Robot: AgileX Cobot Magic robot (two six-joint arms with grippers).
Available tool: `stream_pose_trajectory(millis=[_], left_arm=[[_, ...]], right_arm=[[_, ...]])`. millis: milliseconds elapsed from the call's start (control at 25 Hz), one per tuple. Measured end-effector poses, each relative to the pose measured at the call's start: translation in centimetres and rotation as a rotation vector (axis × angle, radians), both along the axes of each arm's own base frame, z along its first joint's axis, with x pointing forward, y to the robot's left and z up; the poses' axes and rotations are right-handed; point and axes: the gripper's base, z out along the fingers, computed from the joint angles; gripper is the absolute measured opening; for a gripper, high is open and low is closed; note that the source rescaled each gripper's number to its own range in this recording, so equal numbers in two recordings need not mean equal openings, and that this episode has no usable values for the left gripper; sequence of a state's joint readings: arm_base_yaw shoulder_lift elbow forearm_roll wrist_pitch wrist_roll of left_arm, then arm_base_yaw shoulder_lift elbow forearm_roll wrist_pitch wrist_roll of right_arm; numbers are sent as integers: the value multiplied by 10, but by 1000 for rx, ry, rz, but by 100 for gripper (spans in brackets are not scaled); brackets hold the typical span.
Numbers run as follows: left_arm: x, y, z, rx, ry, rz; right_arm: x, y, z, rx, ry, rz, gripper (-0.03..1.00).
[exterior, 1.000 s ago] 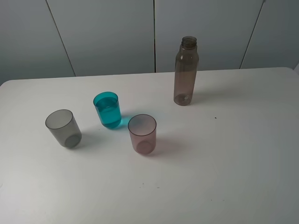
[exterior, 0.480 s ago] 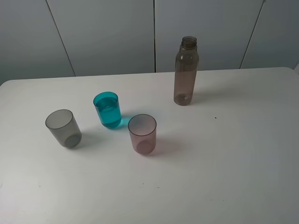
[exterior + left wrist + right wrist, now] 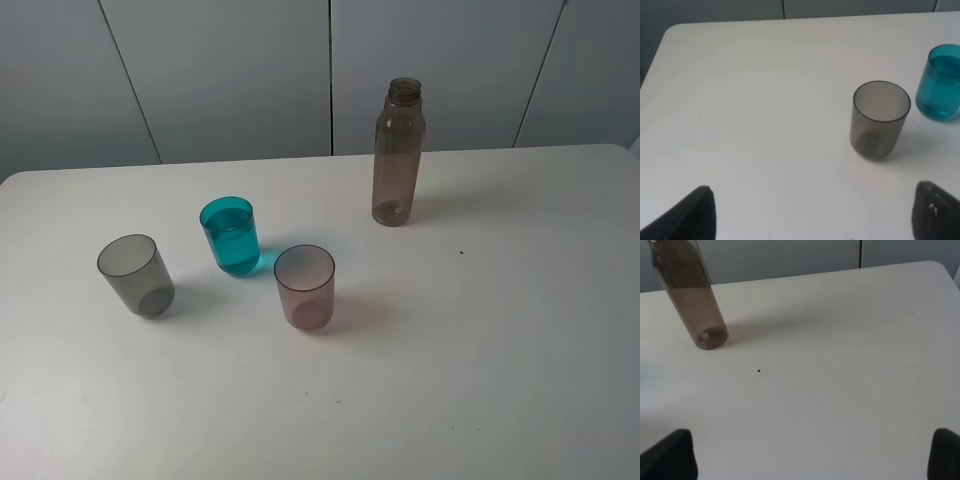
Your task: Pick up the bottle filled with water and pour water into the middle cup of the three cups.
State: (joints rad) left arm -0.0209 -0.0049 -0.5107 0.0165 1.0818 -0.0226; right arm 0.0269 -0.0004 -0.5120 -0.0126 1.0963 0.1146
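Standing: bottle (image 3: pixel 398 155) upright, long axis vertical, open neck up, on white table (image 3: pixel 500 330)
Middle cup (image 3: pixel 231 236): upright, holding water
Right gripper (image 3: pixel 810 455): jaws spread wide, empty
Left gripper (image 3: pixel 812 215): jaws apart, empty

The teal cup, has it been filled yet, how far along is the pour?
Done: the teal cup holds water, and the bottle stands upright on the table, apart from the cups. In hand: nothing; both grippers are open, empty. Left: apparently nothing.

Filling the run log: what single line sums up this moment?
bottle: upright, untouched | teal cup: holds water | claws: both open, empty
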Motion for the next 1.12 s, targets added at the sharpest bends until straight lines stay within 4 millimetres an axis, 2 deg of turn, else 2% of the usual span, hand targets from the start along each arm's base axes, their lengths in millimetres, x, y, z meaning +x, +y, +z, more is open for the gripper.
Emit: stream_pose_trajectory(millis=[1120], left_arm=[[0,0,0,2,0,-1]], right_arm=[[0,0,0,-5,0,25,100]])
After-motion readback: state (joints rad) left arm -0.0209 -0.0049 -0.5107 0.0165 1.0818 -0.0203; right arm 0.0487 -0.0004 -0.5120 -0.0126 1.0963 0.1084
